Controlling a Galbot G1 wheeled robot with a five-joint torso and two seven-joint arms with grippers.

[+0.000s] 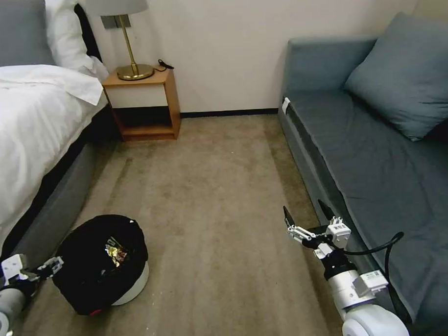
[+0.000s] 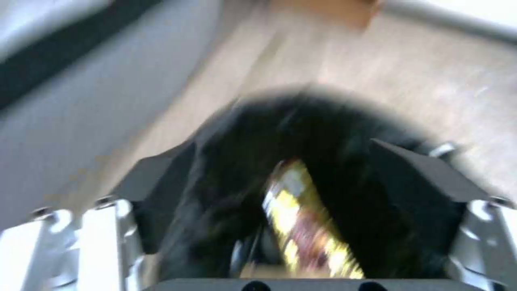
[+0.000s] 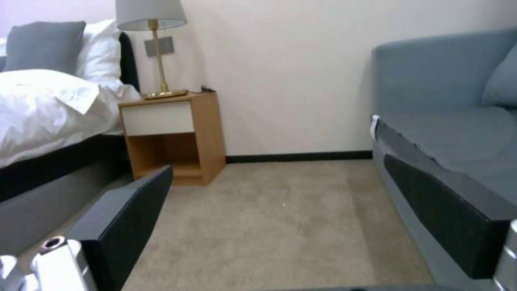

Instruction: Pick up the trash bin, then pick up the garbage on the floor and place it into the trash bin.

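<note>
Head view: left pincer (image 1: 53,266) open over trash bin (image 1: 104,263).

The head camera looks forward and down over the carpet (image 1: 210,188), bed left, sofa (image 1: 380,148) right. The right wrist camera sits low, facing the far wall; both share the nightstand (image 1: 143,104). The left wrist camera, blurred, seems pressed close above the trash bin (image 2: 301,161).

You're in a bedroom — hotel-like: a bed (image 1: 26,121) with white linen and pillows, a wooden nightstand (image 1: 143,104) carrying a brass lamp (image 1: 126,39), a grey-blue sofa (image 1: 375,148) with a cushion (image 1: 409,75), and beige carpet (image 1: 215,197) running to a plain wall.
</note>
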